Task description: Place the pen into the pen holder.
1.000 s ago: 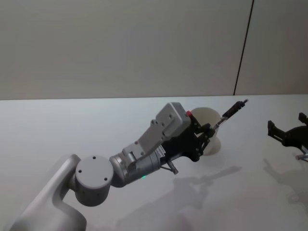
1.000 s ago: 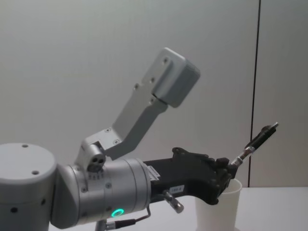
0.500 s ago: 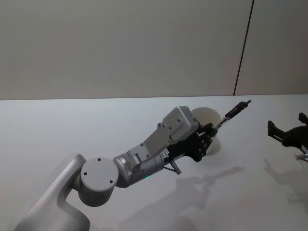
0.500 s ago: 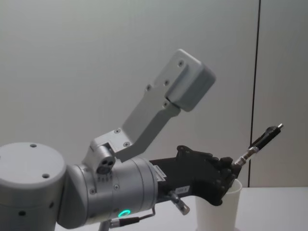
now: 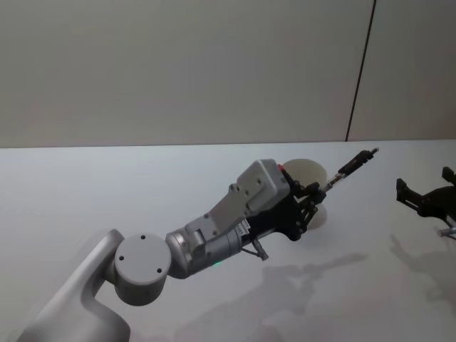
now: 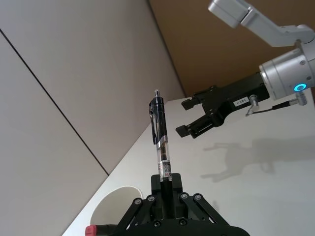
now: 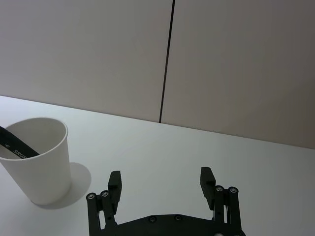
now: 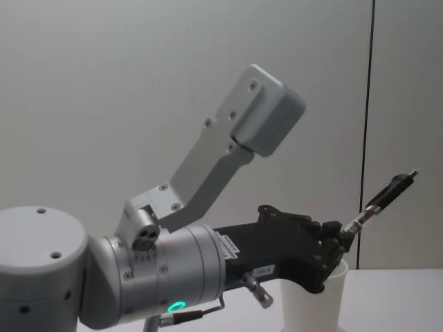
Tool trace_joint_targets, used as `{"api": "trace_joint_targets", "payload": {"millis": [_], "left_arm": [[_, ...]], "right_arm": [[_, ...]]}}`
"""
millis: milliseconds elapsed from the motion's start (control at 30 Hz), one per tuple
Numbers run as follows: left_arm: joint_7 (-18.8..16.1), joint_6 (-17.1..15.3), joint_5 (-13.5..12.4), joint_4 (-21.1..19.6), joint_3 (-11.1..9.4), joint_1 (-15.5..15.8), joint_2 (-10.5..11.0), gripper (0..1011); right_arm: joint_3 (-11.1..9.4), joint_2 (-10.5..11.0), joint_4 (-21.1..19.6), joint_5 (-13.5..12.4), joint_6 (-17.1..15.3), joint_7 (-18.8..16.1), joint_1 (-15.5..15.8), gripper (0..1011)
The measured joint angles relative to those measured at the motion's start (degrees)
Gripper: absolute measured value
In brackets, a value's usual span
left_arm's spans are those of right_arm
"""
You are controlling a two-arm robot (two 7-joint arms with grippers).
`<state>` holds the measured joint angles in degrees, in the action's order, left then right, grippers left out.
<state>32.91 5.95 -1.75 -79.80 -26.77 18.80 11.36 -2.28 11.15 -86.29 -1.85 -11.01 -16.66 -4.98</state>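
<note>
pen (image 5: 350,166) clamped tilted by left gripper (image 5: 314,191) at cup (image 5: 301,171) | insertion not yet done | right gripper (image 7: 161,175) parked, fingers spread

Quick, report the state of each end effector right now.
Left end effector: closed, holding the pen by its lower end.
Right end effector: open, holding nothing.

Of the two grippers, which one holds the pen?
The left gripper: it is shut on one end of the pen, which sticks out beyond it. The right gripper is open and empty.
</note>
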Motion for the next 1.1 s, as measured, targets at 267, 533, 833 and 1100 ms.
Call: {"api": "trace_joint_targets", "payload": {"millis": [267,533,833,1100], "left_arm": [[1.63,0.93,1.65,-0.07,0.18,-0.26,0.51,126],[2.4,1.4,2.44,-0.18,0.28,-0.39,0.75,126],[2.89,1.68,2.95,-0.25,0.34,-0.46,0.91,126],[3.1,1.81,3.15,-0.29,0.37,-0.5,0.96,126]], "right_arm": [[0.01,0.02,0.0,-0.03,0.02,0.0,0.03,1002],[-0.06,0.19,-0.32,-0.62,0.51,-0.58,0.35,1002],[-0.83,0.96,-1.25,-3.1,1.83,-3.34,1.37,1002],[-2.15,2.25,-2.13,-6.81,2.78,-7.31,2.67,1002]]}}
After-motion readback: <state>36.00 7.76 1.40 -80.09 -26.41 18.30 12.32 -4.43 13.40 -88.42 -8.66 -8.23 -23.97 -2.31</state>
